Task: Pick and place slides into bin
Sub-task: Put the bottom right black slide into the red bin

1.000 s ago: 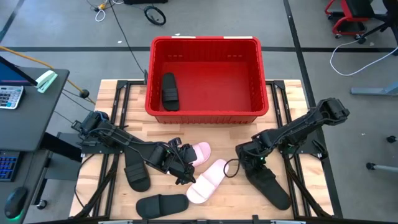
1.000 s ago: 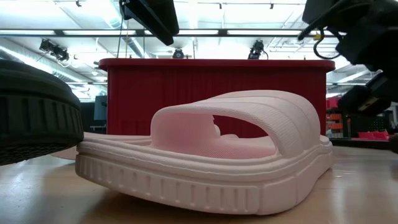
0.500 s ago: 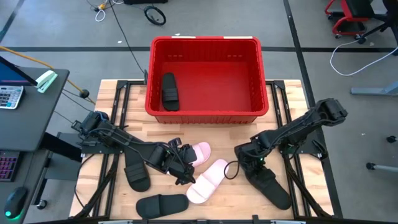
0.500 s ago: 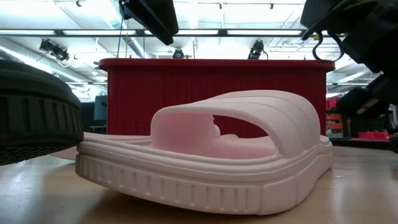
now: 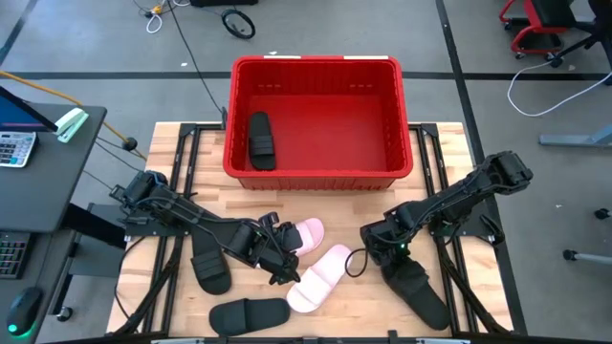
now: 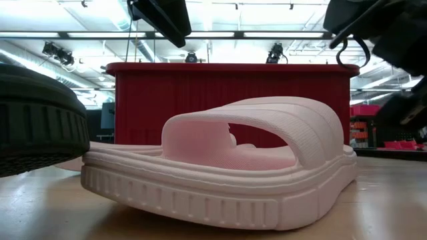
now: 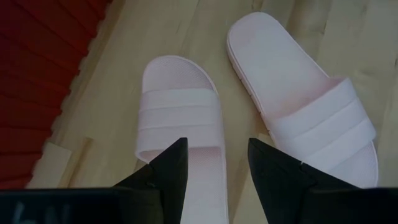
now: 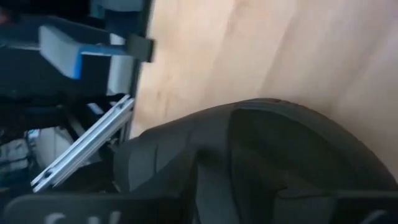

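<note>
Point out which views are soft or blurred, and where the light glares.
Right wrist view: smeared throughout, the black slide and table edge soft. Low view: the near pink slide sharp, the black slide at left soft, ceiling strip lights glaring above the red bin. Left wrist view: both pink slides crisp under even light. High view: sharp, evenly lit.

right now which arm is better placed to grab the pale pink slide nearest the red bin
Left. The left gripper has its fingers open, well above the gap between the two pale pink broad-strap slides beside the red ribbed plastic bin. The right gripper is across the table, over a matte black slide.
</note>
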Robot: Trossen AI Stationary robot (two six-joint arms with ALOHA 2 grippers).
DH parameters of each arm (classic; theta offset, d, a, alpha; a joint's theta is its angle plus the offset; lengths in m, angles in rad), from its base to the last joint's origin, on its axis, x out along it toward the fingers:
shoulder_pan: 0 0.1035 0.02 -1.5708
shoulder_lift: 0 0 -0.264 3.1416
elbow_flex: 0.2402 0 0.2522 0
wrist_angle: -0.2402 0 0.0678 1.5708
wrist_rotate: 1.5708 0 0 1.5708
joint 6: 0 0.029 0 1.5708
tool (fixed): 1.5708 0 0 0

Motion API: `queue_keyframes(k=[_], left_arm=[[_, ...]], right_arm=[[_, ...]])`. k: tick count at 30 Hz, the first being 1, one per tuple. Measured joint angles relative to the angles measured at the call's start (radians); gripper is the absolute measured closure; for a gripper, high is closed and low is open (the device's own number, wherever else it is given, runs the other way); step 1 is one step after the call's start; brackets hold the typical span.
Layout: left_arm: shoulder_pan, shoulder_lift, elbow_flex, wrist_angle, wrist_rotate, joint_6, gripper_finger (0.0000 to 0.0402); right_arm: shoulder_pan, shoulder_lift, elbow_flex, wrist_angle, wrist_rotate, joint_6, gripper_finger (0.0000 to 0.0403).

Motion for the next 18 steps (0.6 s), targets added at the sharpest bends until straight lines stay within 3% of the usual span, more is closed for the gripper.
queue_keyframes(k=[6,13,18], left_arm=[[0.000,0.000,0.000,0.000,0.000,-0.002,0.0230],[0.000,0.000,0.000,0.006,0.000,-0.003,0.0230],[0.000,0.000,0.000,0.034,0.000,-0.003,0.0230]], right_arm=[[0.020,-0.001,0.000,0.007,-0.064,-0.025,0.0390],[0.045,-0.020,0.026,0.039,-0.055,-0.014,0.0397],[0.044,-0.068,0.104,0.035,0.034,-0.033,0.0399]])
